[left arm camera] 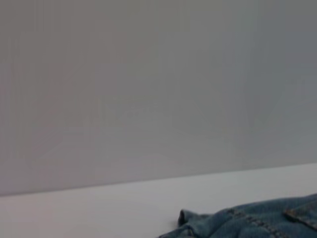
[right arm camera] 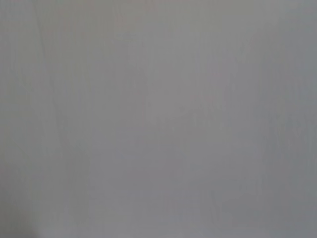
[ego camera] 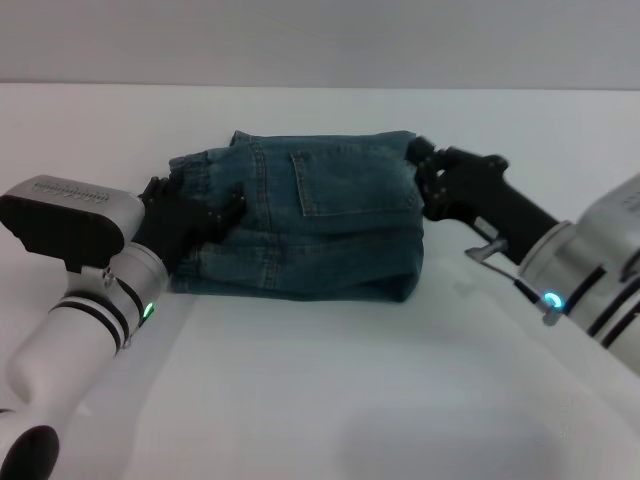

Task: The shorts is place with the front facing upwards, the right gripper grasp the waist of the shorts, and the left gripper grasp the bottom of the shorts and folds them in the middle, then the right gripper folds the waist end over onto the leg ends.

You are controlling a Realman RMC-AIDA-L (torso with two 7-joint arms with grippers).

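Note:
The shorts [ego camera: 310, 225] lie folded into a compact blue denim bundle on the white table [ego camera: 330, 390], a patch pocket [ego camera: 350, 180] facing up. The gathered waist of the shorts [ego camera: 205, 162] shows at the bundle's left end. My left gripper [ego camera: 205, 215] rests against that left end, open, its fingertips [ego camera: 232, 208] on the denim. My right gripper [ego camera: 422, 178] is at the bundle's upper right corner, shut, beside the fabric edge. The left wrist view catches a strip of the shorts [left arm camera: 247, 223]. The leg ends are hidden in the fold. The right wrist view shows only a blank grey surface.
The white table stretches wide in front of the bundle and on both sides. A pale wall [ego camera: 320, 40] stands behind its far edge.

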